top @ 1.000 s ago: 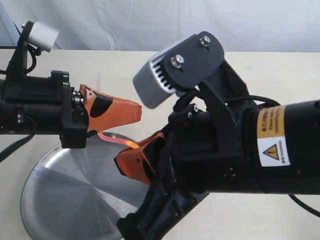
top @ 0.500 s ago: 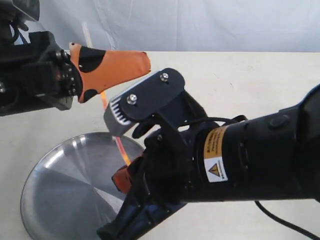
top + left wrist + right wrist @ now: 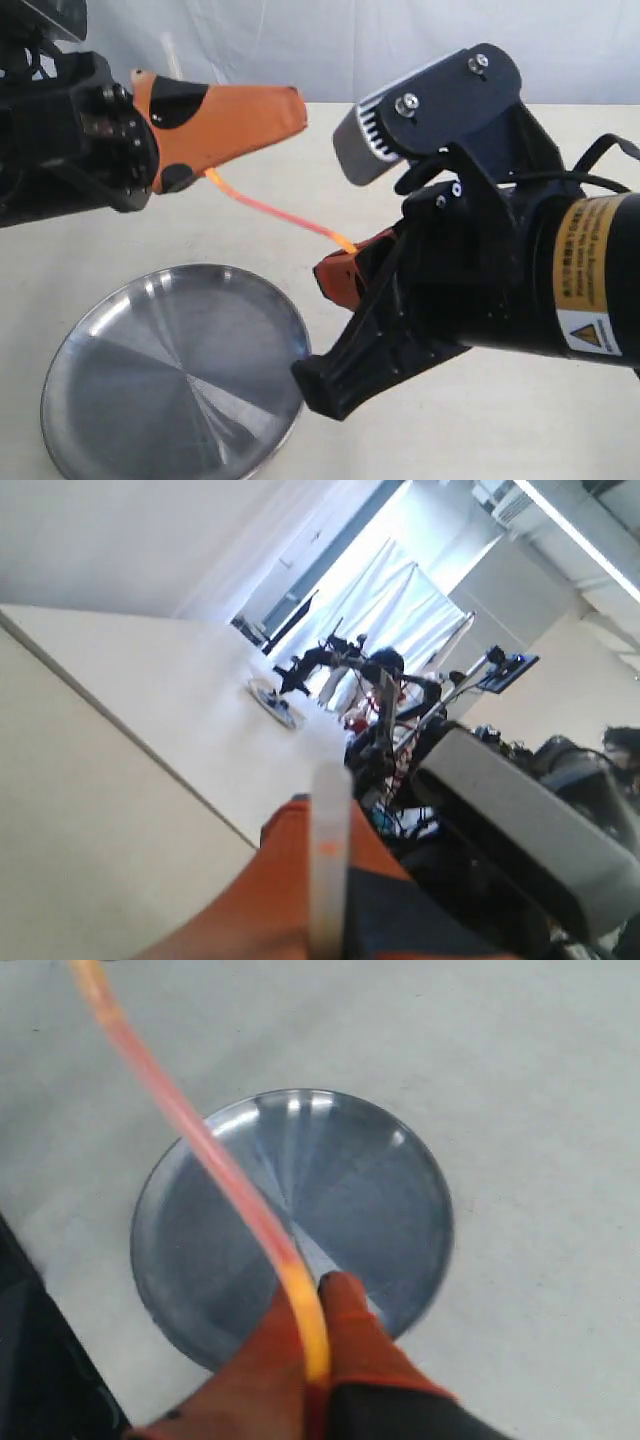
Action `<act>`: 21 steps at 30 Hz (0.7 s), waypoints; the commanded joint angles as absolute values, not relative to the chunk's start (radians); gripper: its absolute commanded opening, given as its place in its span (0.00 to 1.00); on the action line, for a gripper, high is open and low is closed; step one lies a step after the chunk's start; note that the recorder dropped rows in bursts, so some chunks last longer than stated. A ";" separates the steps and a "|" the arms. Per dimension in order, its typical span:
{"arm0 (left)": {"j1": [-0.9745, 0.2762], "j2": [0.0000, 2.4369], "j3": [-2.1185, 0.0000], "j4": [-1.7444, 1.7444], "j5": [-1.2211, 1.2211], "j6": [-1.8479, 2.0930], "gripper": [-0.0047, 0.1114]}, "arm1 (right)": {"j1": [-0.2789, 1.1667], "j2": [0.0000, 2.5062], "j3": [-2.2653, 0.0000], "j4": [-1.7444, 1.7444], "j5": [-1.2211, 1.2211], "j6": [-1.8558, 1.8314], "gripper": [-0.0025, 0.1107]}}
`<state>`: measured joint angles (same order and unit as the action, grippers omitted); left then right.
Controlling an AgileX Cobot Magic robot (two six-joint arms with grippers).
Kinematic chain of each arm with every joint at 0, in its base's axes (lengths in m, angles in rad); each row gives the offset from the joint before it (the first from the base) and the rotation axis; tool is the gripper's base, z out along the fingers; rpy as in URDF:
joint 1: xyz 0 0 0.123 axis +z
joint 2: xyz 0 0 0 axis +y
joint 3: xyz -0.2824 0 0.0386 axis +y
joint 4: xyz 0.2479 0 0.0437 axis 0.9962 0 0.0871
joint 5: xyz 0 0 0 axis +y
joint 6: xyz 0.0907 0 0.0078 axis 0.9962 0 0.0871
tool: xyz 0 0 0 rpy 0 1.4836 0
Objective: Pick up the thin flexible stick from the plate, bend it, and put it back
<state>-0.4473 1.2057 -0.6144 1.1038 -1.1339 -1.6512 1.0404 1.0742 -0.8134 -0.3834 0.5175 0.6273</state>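
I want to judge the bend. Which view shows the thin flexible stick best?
The exterior view: the thin flexible stick shows nearly whole, stretched between the left gripper and right gripper. The right wrist view shows a curved stretch leaving the frame; the left wrist view only a blurred pale end.

Yellow label (image 3: 590, 255) on the right arm (image 3: 480, 285), its black print too small to read, white panel beneath bearing an exclamation-mark warning triangle (image 3: 594, 331)
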 commanded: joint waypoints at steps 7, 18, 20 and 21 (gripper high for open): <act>-0.563 1.206 -0.610 1.119 -0.820 -1.426 0.04 | 1.037 1.134 -0.823 -0.076 0.203 0.387 0.01; -0.692 1.204 -0.610 1.178 -0.869 -1.509 0.04 | 1.034 1.061 -0.823 -0.211 0.299 0.460 0.01; -0.714 1.204 -0.610 1.178 -0.849 -1.509 0.04 | 1.034 1.061 -0.823 -0.237 0.306 0.485 0.01; -0.720 1.204 -0.610 1.176 -0.841 -1.509 0.04 | 1.034 1.061 -0.823 -0.244 0.308 0.488 0.01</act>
<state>-0.6719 1.2114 -0.6147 1.1371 -0.7125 -1.4944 1.0493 1.0567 -0.8167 -0.1570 0.3248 0.4613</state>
